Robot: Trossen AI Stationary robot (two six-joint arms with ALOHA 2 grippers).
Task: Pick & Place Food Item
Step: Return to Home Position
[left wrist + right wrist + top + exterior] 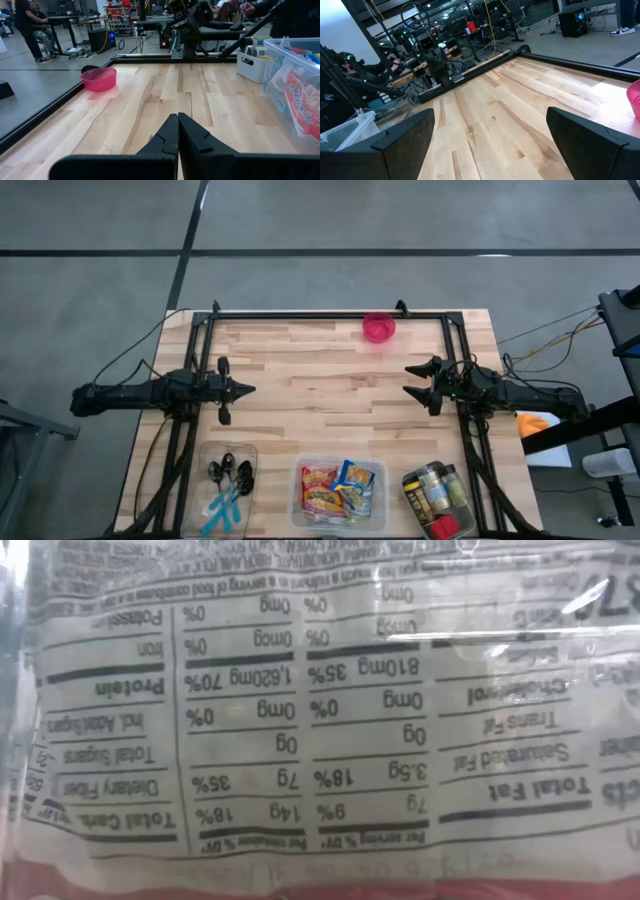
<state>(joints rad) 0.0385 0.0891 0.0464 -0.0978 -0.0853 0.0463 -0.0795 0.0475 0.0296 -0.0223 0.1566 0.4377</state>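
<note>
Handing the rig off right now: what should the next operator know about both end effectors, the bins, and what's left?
Left end effector: shut, empty, over bare table at left-middle.
Right end effector: open, empty, at right-middle.
Black spoons with blue handles lie in the transparent bin, near-left edge. Food packets fill the middle bin; jars sit near-right. Pink bowl is at the far edge.
Done: no loose spoons on the table.
Left: probably just homing both arms. The low view is blocked by a packet label.

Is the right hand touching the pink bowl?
Apart. The high view shows bare table between the right hand and the pink bowl.
</note>
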